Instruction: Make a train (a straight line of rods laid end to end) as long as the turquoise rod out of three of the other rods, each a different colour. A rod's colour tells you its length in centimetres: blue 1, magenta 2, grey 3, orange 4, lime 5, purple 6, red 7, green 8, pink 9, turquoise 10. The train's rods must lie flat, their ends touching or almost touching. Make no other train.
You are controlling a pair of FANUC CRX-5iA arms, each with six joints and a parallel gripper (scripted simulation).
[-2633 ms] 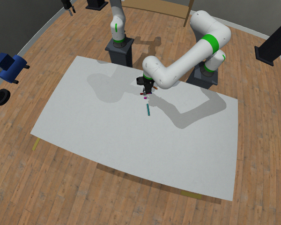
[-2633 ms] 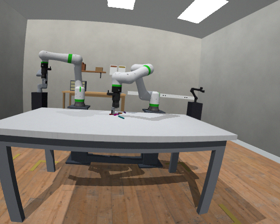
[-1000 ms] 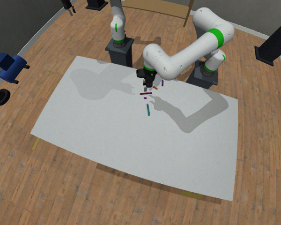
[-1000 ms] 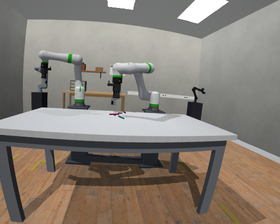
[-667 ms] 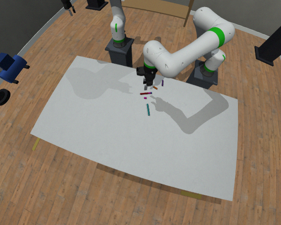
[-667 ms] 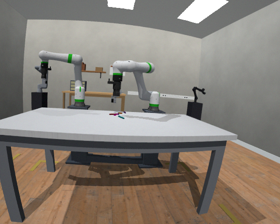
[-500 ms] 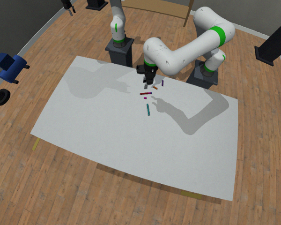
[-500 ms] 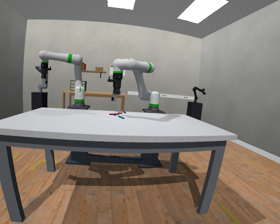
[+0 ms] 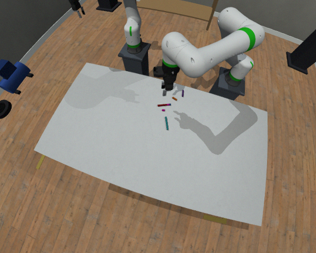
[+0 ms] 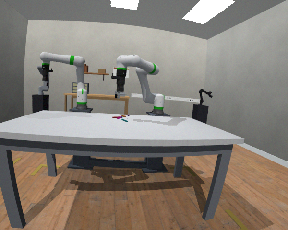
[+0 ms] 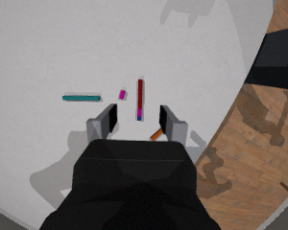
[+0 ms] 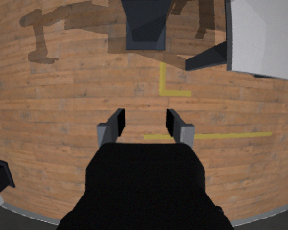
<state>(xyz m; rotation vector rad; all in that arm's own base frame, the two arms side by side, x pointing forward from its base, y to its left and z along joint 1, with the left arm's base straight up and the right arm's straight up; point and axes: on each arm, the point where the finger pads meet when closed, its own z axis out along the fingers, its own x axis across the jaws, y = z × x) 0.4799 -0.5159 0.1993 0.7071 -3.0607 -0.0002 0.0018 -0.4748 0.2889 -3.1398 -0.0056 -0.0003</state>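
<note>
- Below the left gripper (image 9: 165,91) (image 10: 118,96) (image 11: 138,117), whose fingers stand wide apart around nothing: the white table (image 9: 152,152) (image 10: 119,131) (image 11: 29,48).
- Well apart from those fingers: the right gripper (image 10: 45,81) (image 12: 145,117), fingers also spread and holding nothing, beyond the table's edge.
- Out to one side of the left fingers: the turquoise rod (image 9: 166,123) (image 10: 124,120) (image 11: 82,98).
- Ahead of their gap, in the wrist view: the red rod (image 9: 161,105) (image 10: 116,117) (image 11: 140,93), leading the finished straight train.
- Past the orange rod from them: the purple rod (image 9: 183,93) (image 10: 128,115).
- Partly behind one finger in the wrist view: the orange rod (image 9: 174,98) (image 10: 123,116) (image 11: 156,133).
- Nearer the gap than red: the train's magenta rod (image 9: 168,104) (image 10: 120,117) (image 11: 139,113); the loose magenta rod (image 9: 163,110) (image 10: 118,118) (image 11: 122,95) lies towards turquoise.
- Nearest the gap: the blue end rod (image 9: 169,104) (image 11: 139,118).
</note>
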